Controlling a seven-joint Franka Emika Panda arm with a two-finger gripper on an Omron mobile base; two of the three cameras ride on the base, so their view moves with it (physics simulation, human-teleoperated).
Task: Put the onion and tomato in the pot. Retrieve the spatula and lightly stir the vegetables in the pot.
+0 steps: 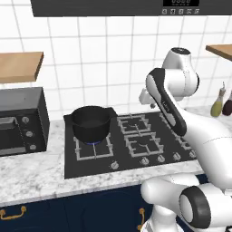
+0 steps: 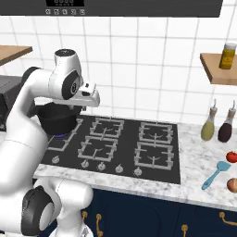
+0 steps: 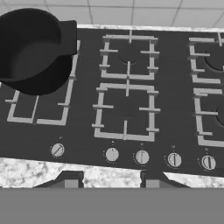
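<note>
The pot [image 1: 91, 123] is sitting upright on the stove's [image 2: 115, 143] left burner, mouth facing up, looking empty, with one side handle pointing toward the middle burners in the hand view. The tomato [image 2: 232, 156] and onion [image 2: 233, 185] are lying well apart from it on the counter [image 2: 203, 196] right of the stove, with the spatula [image 2: 216, 174] to their left, its long axis running from the head near the tomato down toward the counter's front edge. The gripper [image 3: 109, 183] is hovering above the stove's knobs, tips parted and holding nothing. The first step is seemingly just beginning: next, the arm needs swinging right to grasp a vegetable.
</note>
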